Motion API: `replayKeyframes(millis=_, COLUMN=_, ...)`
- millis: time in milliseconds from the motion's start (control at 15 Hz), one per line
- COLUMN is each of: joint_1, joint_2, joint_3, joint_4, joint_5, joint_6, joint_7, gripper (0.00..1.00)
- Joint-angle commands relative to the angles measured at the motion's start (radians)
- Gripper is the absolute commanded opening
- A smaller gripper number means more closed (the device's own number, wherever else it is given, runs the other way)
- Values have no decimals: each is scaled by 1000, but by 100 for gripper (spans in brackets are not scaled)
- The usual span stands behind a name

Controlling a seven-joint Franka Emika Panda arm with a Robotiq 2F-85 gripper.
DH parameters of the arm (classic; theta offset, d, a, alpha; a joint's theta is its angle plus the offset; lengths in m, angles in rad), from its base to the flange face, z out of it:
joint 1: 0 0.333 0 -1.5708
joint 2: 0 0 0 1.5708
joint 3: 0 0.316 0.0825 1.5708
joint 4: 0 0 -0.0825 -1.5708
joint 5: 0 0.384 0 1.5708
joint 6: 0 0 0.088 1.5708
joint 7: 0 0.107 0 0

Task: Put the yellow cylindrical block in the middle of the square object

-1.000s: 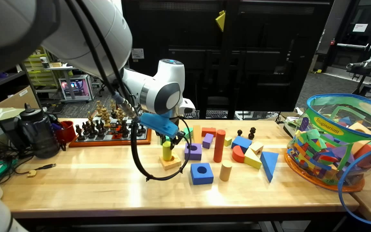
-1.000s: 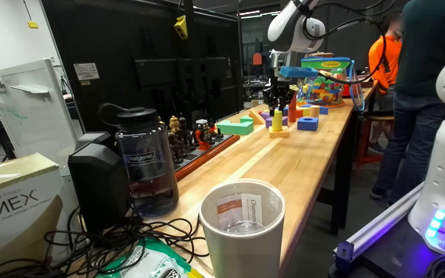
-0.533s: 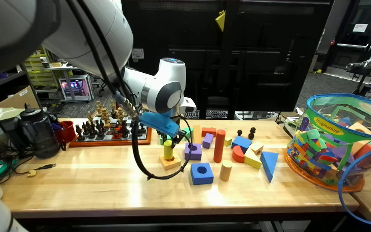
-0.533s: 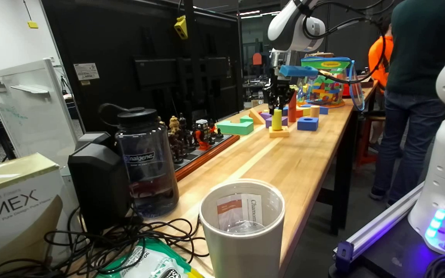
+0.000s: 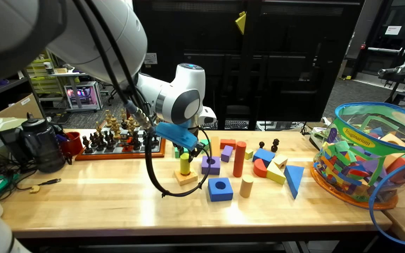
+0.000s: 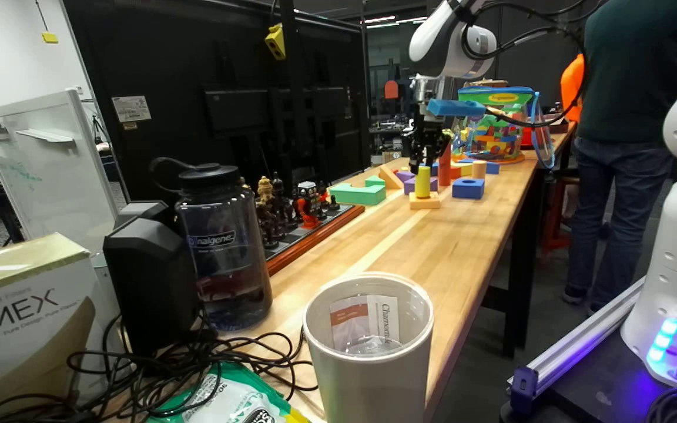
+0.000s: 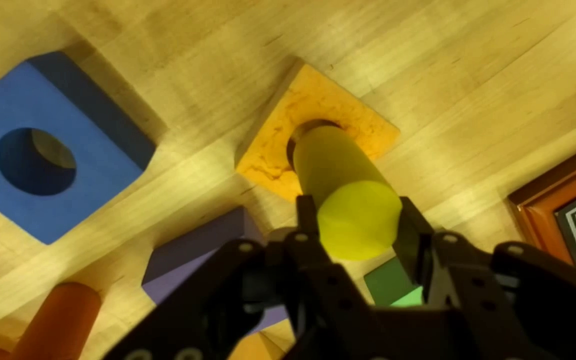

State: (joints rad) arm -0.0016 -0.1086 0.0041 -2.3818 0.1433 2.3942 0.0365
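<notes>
Yellow cylinder (image 7: 360, 220) upright at the hole (image 7: 302, 131) in the square (image 7: 313, 97)

The fingers (image 7: 410, 227) are clamped on the yellow cylinder high up, one on each side, its round end face showing between them in the wrist view. The rest of it reaches down beyond them to the middle of the square, which lies flat on the bench (image 5: 100, 196). A dark sliver of the hole shows beside the lower end; whether that end sits inside or just above cannot be told.

In both exterior views the arm (image 6: 453, 53) points the fingers downward over the square. In an exterior view it reaches in from the upper left, with a blue piece (image 5: 177, 135) at the wrist and a black cable (image 5: 148, 154) hanging in a loop. Near the square, but apart from it, are the blue block (image 7: 84, 150) and the purple block (image 7: 205, 245).
</notes>
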Motion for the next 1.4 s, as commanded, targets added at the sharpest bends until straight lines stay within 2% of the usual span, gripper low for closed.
replayKeyframes(millis=0, joint_1=5, joint_2=-3, joint_3=-12, joint_4=-7, joint_5=39, joint_6=5, joint_7=-40, gripper=16)
replayKeyframes(millis=1333, joint_1=2, joint_2=-6, joint_3=-23, joint_4=-20, joint_5=79, joint_6=13, joint_7=-69, gripper=16)
